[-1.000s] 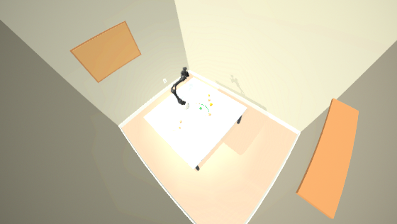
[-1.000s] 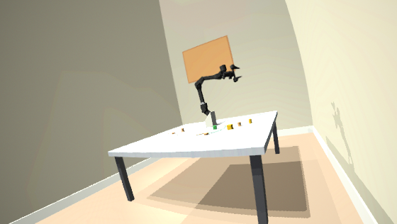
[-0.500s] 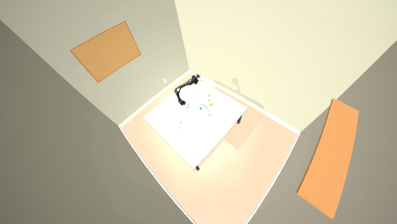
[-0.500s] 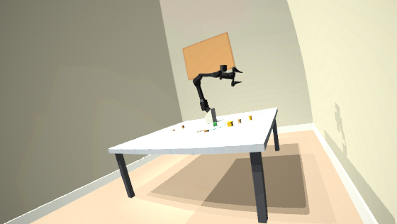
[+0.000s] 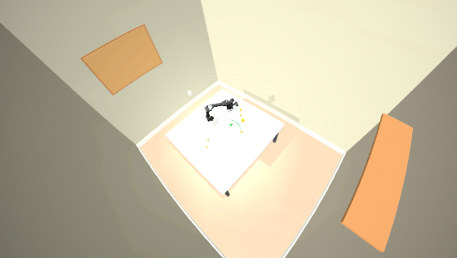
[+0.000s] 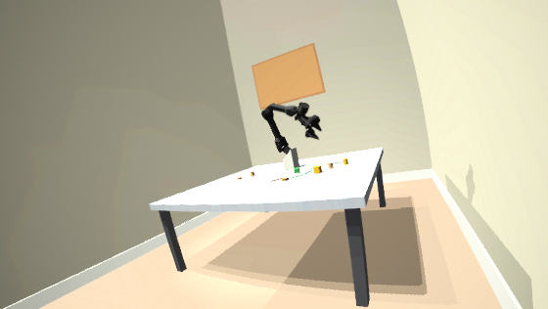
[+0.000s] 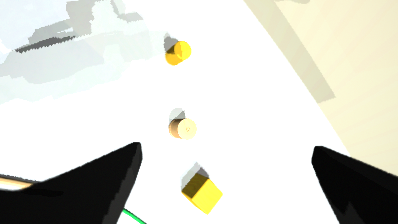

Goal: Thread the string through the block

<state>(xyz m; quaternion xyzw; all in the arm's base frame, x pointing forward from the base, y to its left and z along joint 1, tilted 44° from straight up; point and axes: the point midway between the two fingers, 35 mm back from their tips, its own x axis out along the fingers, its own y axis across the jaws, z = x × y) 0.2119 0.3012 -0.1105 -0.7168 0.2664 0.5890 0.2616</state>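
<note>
My gripper (image 5: 236, 102) (image 6: 318, 134) (image 7: 227, 146) is wide open and empty, pointing down high above the table. A tan stick (image 7: 15, 183) lies at the lower left of the wrist view, partly hidden by the left finger. A green string (image 7: 134, 216) curves past the yellow cube; it also shows in the top view (image 5: 239, 126). An orange-brown round piece (image 5: 241, 131) (image 6: 285, 179), seemingly the button, is at the string's far end. A pale upright block (image 5: 215, 122) (image 6: 294, 157) stands by the arm's base. I cannot make out its hole, nor the stick-string joint.
A yellow cube (image 5: 242, 120) (image 6: 317, 169) (image 7: 207, 194), tan cylinder (image 6: 330, 165) (image 7: 186, 129) and yellow cylinder (image 6: 345, 161) (image 7: 178, 52) stand in a row. A small green block (image 5: 231, 124) (image 6: 296, 170) is inside the string's curve. Small brown pieces lie on the table's other side.
</note>
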